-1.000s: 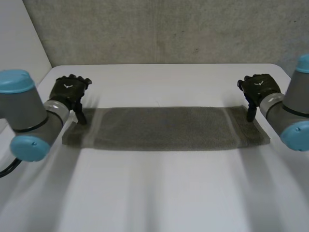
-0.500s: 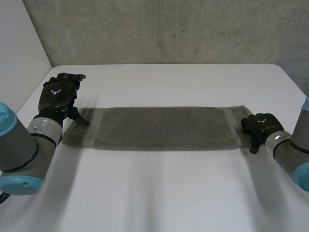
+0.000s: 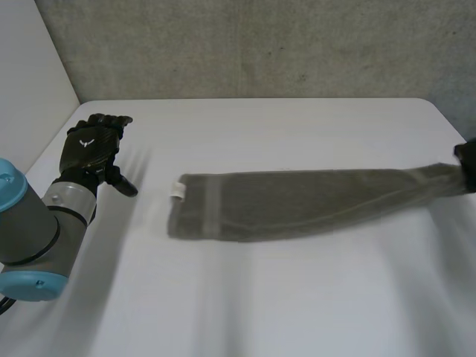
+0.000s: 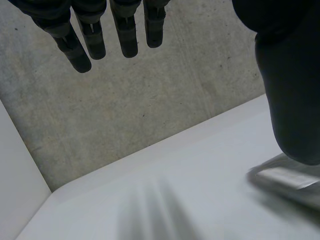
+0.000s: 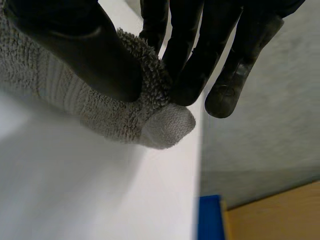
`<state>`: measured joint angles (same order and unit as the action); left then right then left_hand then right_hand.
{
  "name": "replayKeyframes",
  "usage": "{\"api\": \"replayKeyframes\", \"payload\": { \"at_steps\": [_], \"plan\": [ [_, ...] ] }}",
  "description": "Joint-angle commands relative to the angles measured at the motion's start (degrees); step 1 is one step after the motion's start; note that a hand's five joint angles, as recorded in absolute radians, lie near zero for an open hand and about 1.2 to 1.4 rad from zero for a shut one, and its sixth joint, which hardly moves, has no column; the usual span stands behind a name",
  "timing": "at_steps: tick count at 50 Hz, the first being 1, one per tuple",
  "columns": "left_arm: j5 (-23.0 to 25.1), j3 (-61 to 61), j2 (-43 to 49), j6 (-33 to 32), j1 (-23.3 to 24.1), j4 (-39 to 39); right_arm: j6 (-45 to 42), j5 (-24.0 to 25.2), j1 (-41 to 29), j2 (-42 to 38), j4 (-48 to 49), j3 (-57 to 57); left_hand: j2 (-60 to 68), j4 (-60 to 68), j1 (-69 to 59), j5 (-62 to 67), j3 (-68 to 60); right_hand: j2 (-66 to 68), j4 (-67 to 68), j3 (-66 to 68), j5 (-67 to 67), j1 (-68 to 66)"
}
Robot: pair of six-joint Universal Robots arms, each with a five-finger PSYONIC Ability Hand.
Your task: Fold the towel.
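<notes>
A grey-green towel [image 3: 297, 202] lies stretched out long across the white table [image 3: 260, 297]. Its end nearest my left hand carries a small white label [image 3: 179, 187]. My right hand [image 3: 468, 160] is at the table's right side and pinches the towel's right end. In the right wrist view the thumb [image 5: 75, 45] and fingers [image 5: 190, 75] press a bunched corner of the towel [image 5: 125, 112] between them. My left hand [image 3: 93, 149] hovers left of the towel, apart from it, fingers [image 4: 85, 45] straight and open. The towel's end [image 4: 285, 177] lies beyond its thumb [image 4: 290, 100].
A grey concrete wall [image 3: 260, 44] runs behind the table. The table's right edge [image 5: 197, 165] lies right beside my right hand, with something blue [image 5: 207, 217] below it. A white panel [image 3: 30, 67] stands at the left.
My right hand closed on the towel's right end and pulled it to the right. The towel's left end slid away from my left hand, which has stayed in place.
</notes>
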<state>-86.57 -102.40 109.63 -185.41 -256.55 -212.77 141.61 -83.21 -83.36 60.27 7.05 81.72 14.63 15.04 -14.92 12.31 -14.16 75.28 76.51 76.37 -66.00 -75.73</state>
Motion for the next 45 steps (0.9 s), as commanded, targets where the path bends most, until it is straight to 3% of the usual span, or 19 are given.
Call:
{"api": "replayKeyframes", "payload": {
  "at_steps": [1,4,9,12,14,19,20,21,22,23,24,33,38,45],
  "plan": [
    [0.0,-0.08,-0.03,-0.04,0.0,-0.01,-3.1,0.33,-10.03,2.83,-3.62,-9.63,-4.58,-5.0,4.88,-12.27,4.12,4.72,3.49,3.63,-4.0,-4.27],
    [0.0,-0.08,0.06,-0.04,0.0,-0.01,-3.19,0.41,-14.64,3.18,-3.53,-11.05,-4.58,-5.0,4.88,-12.27,4.12,4.72,3.49,3.63,-4.0,-4.27],
    [-0.09,-0.08,0.15,-0.04,0.09,0.08,-4.06,0.33,-34.45,0.82,-1.08,-14.83,-4.58,-5.0,4.88,-12.27,4.12,4.72,3.49,3.63,-4.0,-4.27],
    [-0.09,-0.17,0.24,-0.13,0.17,-0.01,-4.24,0.41,-38.98,-1.48,0.25,-15.36,-4.58,-5.0,4.88,-12.27,4.12,4.72,3.49,3.63,-4.0,-4.27],
    [-0.09,-0.17,0.24,-0.13,0.09,-0.01,-4.5,0.5,-46.33,-6.11,2.96,-15.8,-4.63,-5.04,4.92,-12.31,4.16,4.72,3.49,3.63,-4.0,-4.27],
    [0.0,-0.17,0.41,-0.21,0.17,0.08,-4.42,0.76,-53.29,-11.83,5.78,-15.8,-4.58,-5.0,4.88,-12.27,4.12,4.72,3.49,3.63,-4.0,-4.27],
    [0.0,-0.17,0.5,-0.21,0.17,0.08,-4.42,0.77,-53.31,-11.85,5.79,-15.8,-4.58,-5.0,4.88,-12.27,4.12,4.72,3.49,3.63,-4.0,-4.27],
    [0.0,-0.17,0.5,-0.21,0.17,0.08,-4.42,0.68,-54.44,-13.5,6.05,-15.8,-4.58,-5.0,4.88,-12.27,4.12,-5.21,-6.44,-6.3,5.93,5.67],
    [0.0,-0.17,0.59,-0.3,0.26,0.08,-4.5,0.42,-54.89,-14.56,6.05,-15.8,-4.58,-5.0,4.88,-12.27,4.12,-38.29,-39.51,-39.38,39.01,38.74],
    [0.0,-0.17,0.59,-0.3,0.26,0.08,-4.5,0.41,-54.89,-14.57,6.05,-15.8,-4.58,-5.0,4.88,-12.27,4.12,-38.62,-39.85,-39.71,39.34,39.07],
    [0.0,-0.17,0.67,-0.3,0.26,0.08,-4.33,-0.63,-54.8,-14.75,6.14,-15.8,-4.58,-5.0,4.88,-12.27,4.12,-65.28,-66.51,-66.37,66.0,65.73],
    [0.26,-0.7,0.41,-0.22,1.66,0.08,-2.31,-5.3,-53.05,-8.6,5.08,-13.25,-4.58,-5.0,4.88,-12.27,4.12,-65.28,-66.51,-66.37,66.0,65.73],
    [0.27,-0.96,-0.11,-0.21,4.65,0.08,5.05,-7.06,-44.45,1.41,4.38,-1.68,-4.59,-5.0,4.88,-12.27,4.12,-65.28,-66.51,-66.37,66.0,65.73],
    [0.35,-1.58,-0.12,-0.57,8.96,-0.01,11.04,-6.36,-37.33,4.24,5.08,9.58,-4.58,-5.0,4.88,-12.27,4.12,-65.28,-66.51,-66.37,66.0,65.73]
  ]
}}
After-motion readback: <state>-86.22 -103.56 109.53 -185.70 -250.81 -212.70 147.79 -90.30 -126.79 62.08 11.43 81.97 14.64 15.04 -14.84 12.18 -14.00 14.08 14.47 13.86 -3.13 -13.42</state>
